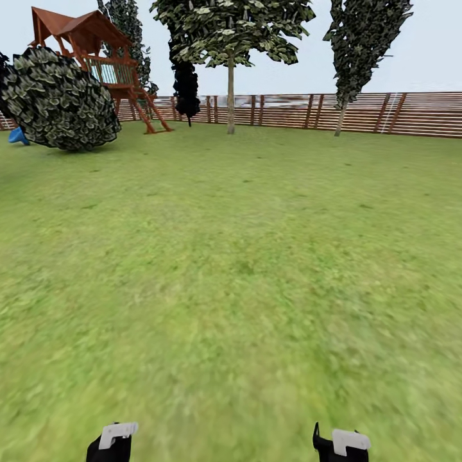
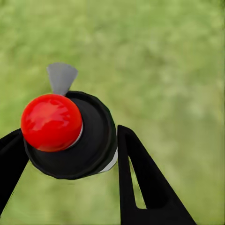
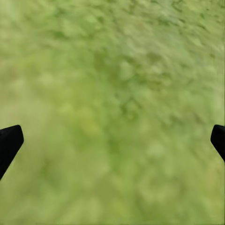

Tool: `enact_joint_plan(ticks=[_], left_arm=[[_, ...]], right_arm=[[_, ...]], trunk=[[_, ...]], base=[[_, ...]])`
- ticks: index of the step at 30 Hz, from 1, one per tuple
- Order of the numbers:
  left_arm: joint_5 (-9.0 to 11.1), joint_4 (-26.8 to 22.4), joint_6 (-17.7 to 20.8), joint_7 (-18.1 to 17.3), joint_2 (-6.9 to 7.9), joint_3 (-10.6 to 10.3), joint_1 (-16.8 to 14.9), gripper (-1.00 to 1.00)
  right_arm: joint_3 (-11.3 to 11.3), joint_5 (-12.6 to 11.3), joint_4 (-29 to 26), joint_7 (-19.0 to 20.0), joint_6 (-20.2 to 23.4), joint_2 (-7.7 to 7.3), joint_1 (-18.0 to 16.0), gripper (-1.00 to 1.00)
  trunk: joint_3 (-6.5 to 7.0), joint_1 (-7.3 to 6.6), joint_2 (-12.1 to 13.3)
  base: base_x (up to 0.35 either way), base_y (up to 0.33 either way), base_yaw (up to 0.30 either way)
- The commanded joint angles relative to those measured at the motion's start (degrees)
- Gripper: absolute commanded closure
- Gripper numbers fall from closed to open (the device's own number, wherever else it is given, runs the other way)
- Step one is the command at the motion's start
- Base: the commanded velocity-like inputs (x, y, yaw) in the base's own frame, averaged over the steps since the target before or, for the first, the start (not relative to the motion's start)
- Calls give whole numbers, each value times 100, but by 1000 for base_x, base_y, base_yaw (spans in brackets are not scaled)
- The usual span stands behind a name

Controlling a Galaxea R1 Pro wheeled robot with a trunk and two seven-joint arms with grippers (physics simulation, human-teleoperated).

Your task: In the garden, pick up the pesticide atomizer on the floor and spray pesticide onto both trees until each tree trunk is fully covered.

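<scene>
Clamped between the left end effector's (image 2: 70,154) black fingers (image 2: 140,178), the pesticide atomizer (image 2: 70,136) shows its red knob and grey nozzle above blurred lawn (image 1: 231,269). Over the same grass, the right end effector (image 3: 112,140) hangs released, fingertips wide apart. Across the garden, a straight-trunked tree (image 1: 230,96) stands before the slat fence (image 1: 398,114), with a wooden play tower (image 1: 96,58) and round bush (image 1: 58,99) nearby.

The left gripper (image 2: 65,154) has its two black fingers (image 2: 140,178) closed around the pesticide atomizer (image 2: 70,136). The right gripper (image 3: 112,140) holds nothing, its fingertips spread wide at the frame's edges.
</scene>
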Motion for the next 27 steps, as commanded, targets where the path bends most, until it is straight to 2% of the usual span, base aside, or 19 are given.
enact_joint_plan(ticks=[1,27], left_arm=[[0,0,0,0,0,1,-1,100],[0,0,0,0,-7,-2,0,100]], right_arm=[[0,0,0,0,0,0,0,-100],[-1,0,1,0,0,0,0,-100]], trunk=[[0,0,0],[0,0,0]], base=[[340,0,0],[340,0,0]])
